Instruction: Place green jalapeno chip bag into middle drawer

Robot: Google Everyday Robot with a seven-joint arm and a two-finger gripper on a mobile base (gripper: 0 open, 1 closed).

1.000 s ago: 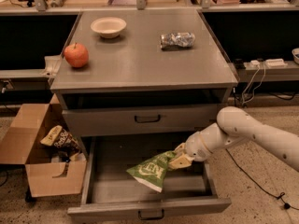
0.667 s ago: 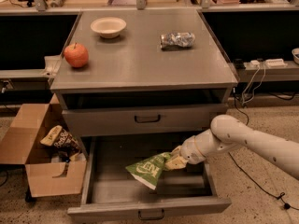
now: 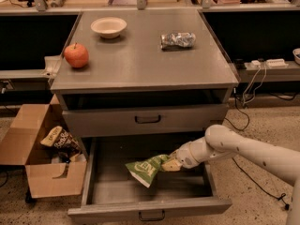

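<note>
Grey metal cabinet (image 3: 140,62), its wide grey metal drawer (image 3: 187,185) pulled out on the near side. Gripper (image 3: 174,162) reaches in from the right, pinching glossy green chip bag (image 3: 145,168) over drawer floor, centre-left.

— What do we see on the bench top?
— We see a white bowl (image 3: 108,27) near the back edge, left of centre. A red apple (image 3: 76,55) sits by the left edge, nearer the front than the bowl.
— And toward the right?
— We have a silvery drink can on its side toward the back right corner, well apart from the bowl.
— Under the front edge?
— A grey drawer front (image 3: 93,122) with a dark loop handle. The gripper (image 3: 171,164) hangs lower, below the front right corner.
— On the floor?
— We find an open cardboard box (image 3: 35,182) beside the left edge, a brown-and-white snack bag (image 3: 58,138) inside. Past the right edge we see a white power strip (image 3: 268,63) with cables.
</note>
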